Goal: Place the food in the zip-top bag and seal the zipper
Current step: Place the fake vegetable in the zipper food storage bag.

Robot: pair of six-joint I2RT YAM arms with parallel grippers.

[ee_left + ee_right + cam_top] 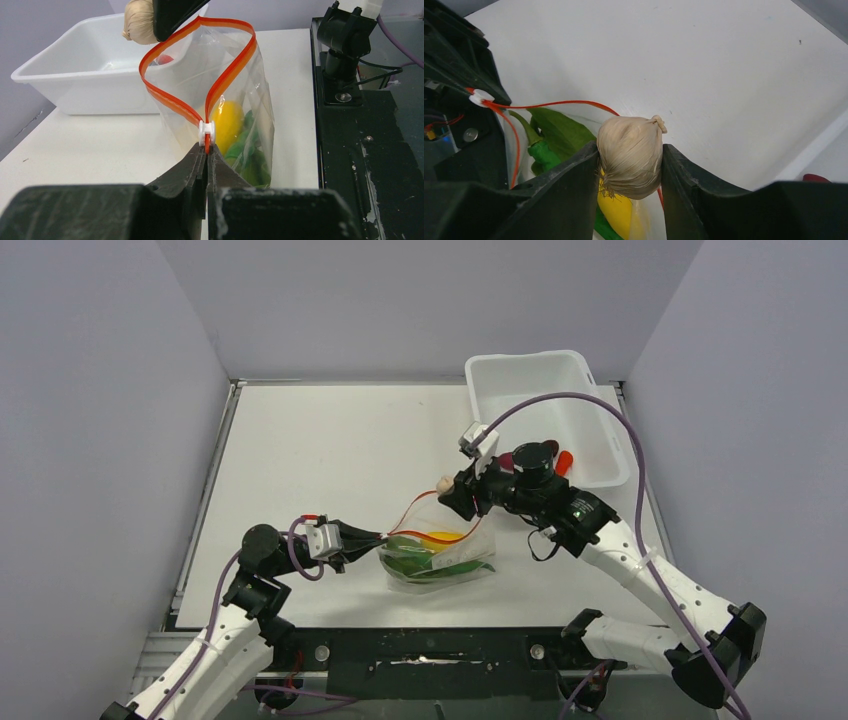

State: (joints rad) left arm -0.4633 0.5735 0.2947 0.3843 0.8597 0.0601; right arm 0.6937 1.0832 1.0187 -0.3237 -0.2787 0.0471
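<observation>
From the top cam we see the zip-top bag (440,565) sitting on the table (320,460) between the two arms, mouth gaping, with the white tub (600,420) off at the far right. Left wrist view: the left gripper (206,150) is clamped tight on the zipper (165,95) right below its white slider (206,131), and we can spot a yellow lump (227,122) inside the bag. Right wrist view: the right gripper (630,149) is squeezing a beige garlic bulb (629,167) just above the open mouth, with a green leaf (561,131) and thin green pepper (541,150) down in there
</observation>
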